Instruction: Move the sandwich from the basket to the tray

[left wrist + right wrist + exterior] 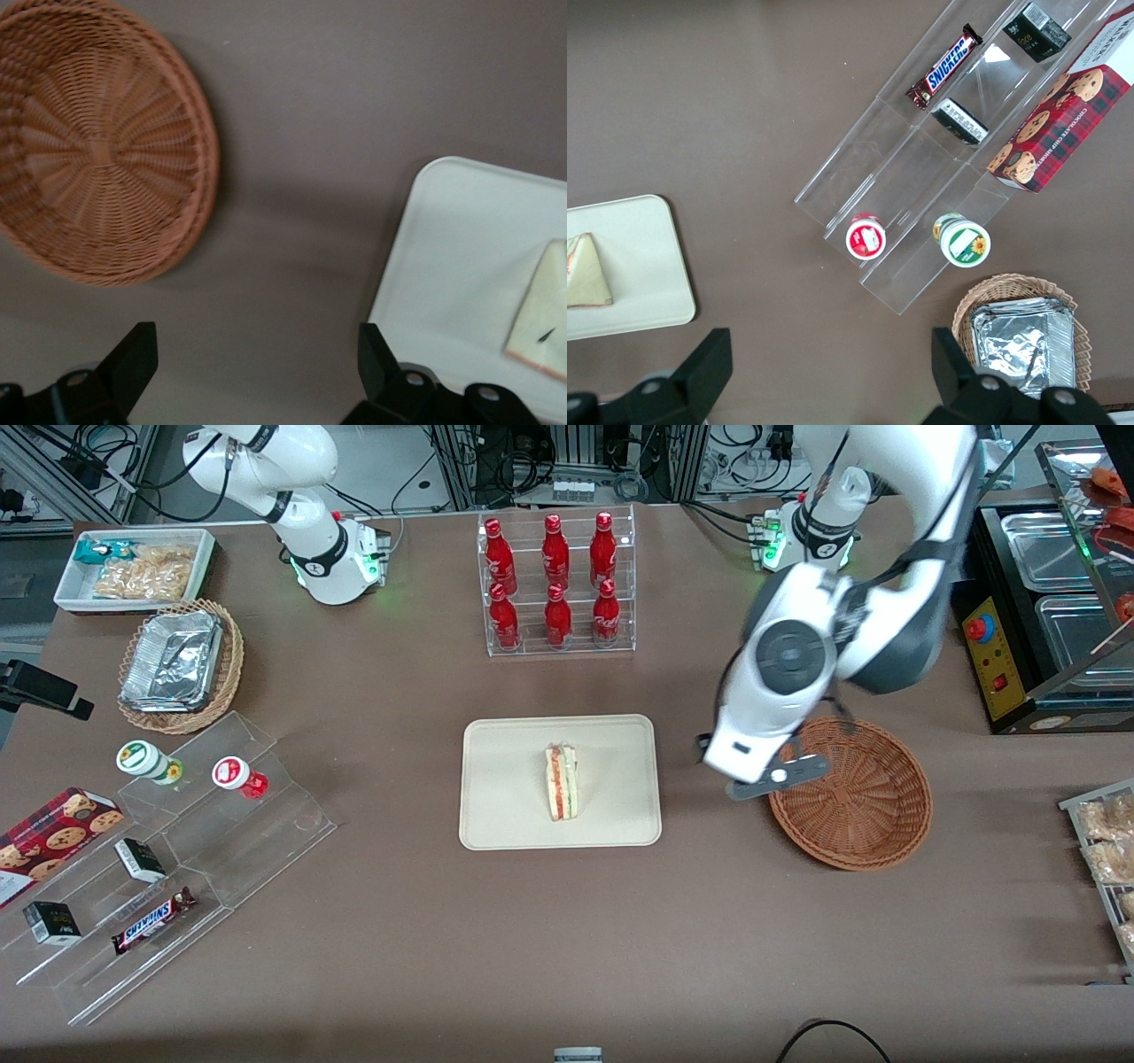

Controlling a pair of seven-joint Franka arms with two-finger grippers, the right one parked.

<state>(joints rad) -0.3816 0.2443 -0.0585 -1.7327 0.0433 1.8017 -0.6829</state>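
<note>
The sandwich (561, 782) lies on its side near the middle of the cream tray (505, 779), red and green filling along one edge. The reddish-brown wicker basket (855, 797) stands beside the tray, toward the working arm's end, with nothing in it. My gripper (740, 775) hangs above the bare table between basket and tray. In the left wrist view the gripper (257, 341) is open and holds nothing, with the basket (97, 150), the tray (461, 257) and a corner of the sandwich (545, 310) below it. The right wrist view also catches the sandwich (585, 270) on the tray (638, 257).
A clear rack of red bottles (558, 584) stands farther from the front camera than the tray. Toward the parked arm's end are a stepped acrylic snack display (177, 850), a tan basket of foil trays (182, 664) and a white snack bin (133, 567). A black appliance (1001, 655) and bagged pastries (1107, 850) sit at the working arm's end.
</note>
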